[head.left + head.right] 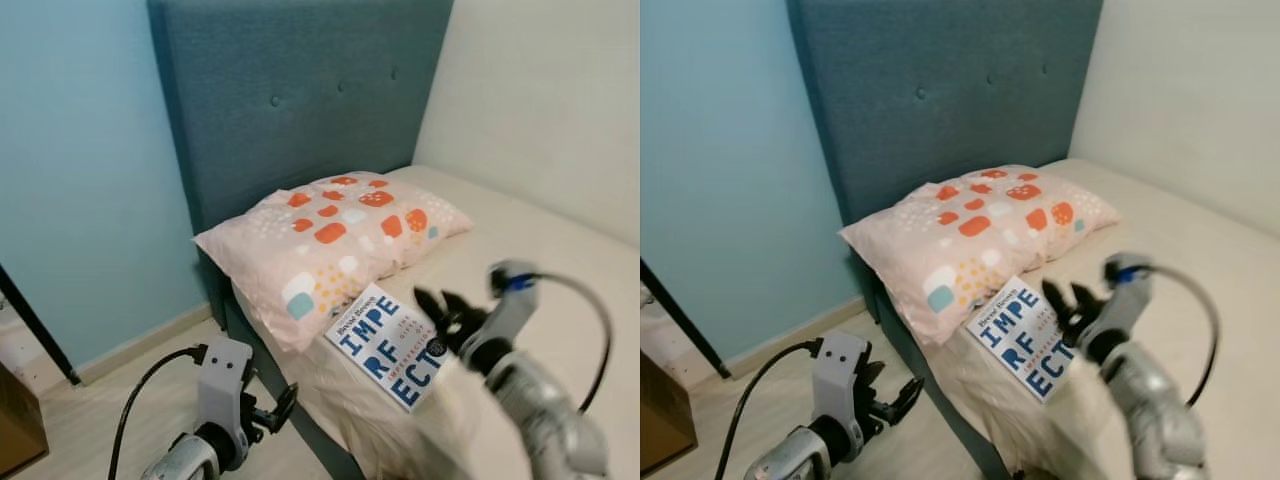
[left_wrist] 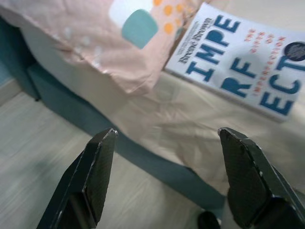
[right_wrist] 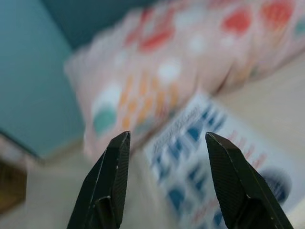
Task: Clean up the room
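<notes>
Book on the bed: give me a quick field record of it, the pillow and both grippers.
book: white cover, blue letters, flat on the bed near its edge
pillow: pink, patterned, against the headboard, beside the book
right gripper: fingers open, above the book
left gripper: fingers open, low over the floor beside the bed

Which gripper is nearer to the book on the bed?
Right. The right gripper hovers open just over the book, at its right edge. The left gripper hangs open lower down, off the bed's side above the floor, short of the book.
</notes>
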Robot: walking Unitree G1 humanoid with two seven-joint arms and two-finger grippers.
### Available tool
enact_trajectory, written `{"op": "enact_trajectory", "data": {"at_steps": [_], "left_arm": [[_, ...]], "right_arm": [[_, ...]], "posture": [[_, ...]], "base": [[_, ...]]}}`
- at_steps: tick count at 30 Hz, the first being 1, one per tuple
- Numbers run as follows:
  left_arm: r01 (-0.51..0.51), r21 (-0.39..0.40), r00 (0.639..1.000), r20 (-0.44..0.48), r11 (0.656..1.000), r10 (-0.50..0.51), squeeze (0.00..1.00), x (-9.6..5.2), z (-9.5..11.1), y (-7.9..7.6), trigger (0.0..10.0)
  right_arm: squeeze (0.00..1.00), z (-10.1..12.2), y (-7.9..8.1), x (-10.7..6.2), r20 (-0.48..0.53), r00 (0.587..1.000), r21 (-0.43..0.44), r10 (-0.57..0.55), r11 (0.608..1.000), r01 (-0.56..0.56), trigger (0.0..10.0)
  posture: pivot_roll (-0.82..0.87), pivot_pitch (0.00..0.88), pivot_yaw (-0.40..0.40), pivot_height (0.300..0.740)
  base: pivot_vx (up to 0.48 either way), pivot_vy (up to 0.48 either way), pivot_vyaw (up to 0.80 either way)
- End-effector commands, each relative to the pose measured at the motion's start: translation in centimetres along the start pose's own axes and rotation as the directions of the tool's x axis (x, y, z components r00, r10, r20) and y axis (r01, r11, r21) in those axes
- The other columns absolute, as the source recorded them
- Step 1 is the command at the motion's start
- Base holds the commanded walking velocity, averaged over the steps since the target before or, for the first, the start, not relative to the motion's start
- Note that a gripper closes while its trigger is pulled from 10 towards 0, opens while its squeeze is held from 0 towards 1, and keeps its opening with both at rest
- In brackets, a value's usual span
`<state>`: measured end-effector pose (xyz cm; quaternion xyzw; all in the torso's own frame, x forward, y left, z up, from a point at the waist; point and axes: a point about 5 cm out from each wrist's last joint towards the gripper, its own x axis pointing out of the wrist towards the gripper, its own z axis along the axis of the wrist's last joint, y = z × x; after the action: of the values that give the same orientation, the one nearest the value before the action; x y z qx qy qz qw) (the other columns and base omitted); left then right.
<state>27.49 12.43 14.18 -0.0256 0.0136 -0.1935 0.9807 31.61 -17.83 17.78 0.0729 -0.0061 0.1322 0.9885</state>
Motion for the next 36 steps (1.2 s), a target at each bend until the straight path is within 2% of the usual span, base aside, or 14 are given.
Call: {"op": "enact_trajectory", "data": {"at_steps": [1,2,4,9,11,14,23,36], "left_arm": [[-0.024,-0.014,0.999,-0.029,1.000,0.024,0.00,-0.4,-1.2,0.0,10.0],[-0.035,-0.018,0.999,-0.024,0.999,0.034,0.00,-0.5,-1.2,0.0,10.0],[-0.035,-0.018,0.999,-0.024,0.999,0.034,0.00,-0.5,-1.2,0.0,10.0],[-0.110,0.038,0.994,-0.023,0.993,0.111,0.00,-0.8,-1.6,0.6,10.0],[-0.186,0.075,0.981,-0.041,0.980,0.190,0.00,-0.8,-2.2,1.1,10.0],[-0.219,0.088,0.974,-0.040,0.972,0.223,0.00,-0.9,-2.5,1.3,10.0],[-0.218,0.089,0.975,-0.032,0.972,0.222,0.00,-0.9,-2.7,0.9,10.0],[-0.191,0.104,0.980,-0.040,0.976,0.196,0.00,-0.7,-2.9,0.7,10.0]], "right_arm": [[0.00,-1.9,0.8,-0.7,-0.034,0.999,-0.090,-0.023,0.996,0.019,10.0],[0.00,-3.0,1.1,-0.9,-0.049,0.998,-0.107,-0.041,0.994,0.036,10.0],[0.00,-3.0,1.1,-0.9,-0.049,0.998,-0.107,-0.041,0.994,0.036,10.0],[0.00,-5.3,1.4,-2.0,-0.086,0.994,-0.158,-0.061,0.986,0.047,10.0],[0.00,-5.9,1.6,-2.5,-0.081,0.994,-0.119,-0.068,0.991,0.058,10.0],[0.00,-6.3,1.8,-2.8,-0.082,0.994,-0.086,-0.073,0.994,0.066,10.0],[0.00,-7.4,2.7,-3.3,-0.089,0.995,-0.110,-0.054,0.993,0.044,10.0],[0.00,-8.4,2.6,-3.7,-0.117,0.992,-0.093,-0.053,0.995,0.043,10.0]], "posture": [[0.02,0.224,-0.035,0.572],[0.02,0.224,-0.035,0.572],[0.02,0.224,-0.035,0.572],[0.02,0.209,-0.041,0.572],[0.02,0.203,-0.041,0.572],[0.02,0.196,-0.043,0.577],[0.02,0.183,-0.047,0.612],[0.02,0.190,-0.043,0.657]], "base": [[0.000,0.000,0.00],[0.000,0.000,0.00],[0.000,0.000,0.00],[0.000,0.000,0.00],[0.000,0.000,0.00],[0.000,0.000,0.00],[0.000,0.000,0.00],[0.000,0.000,0.00]]}}
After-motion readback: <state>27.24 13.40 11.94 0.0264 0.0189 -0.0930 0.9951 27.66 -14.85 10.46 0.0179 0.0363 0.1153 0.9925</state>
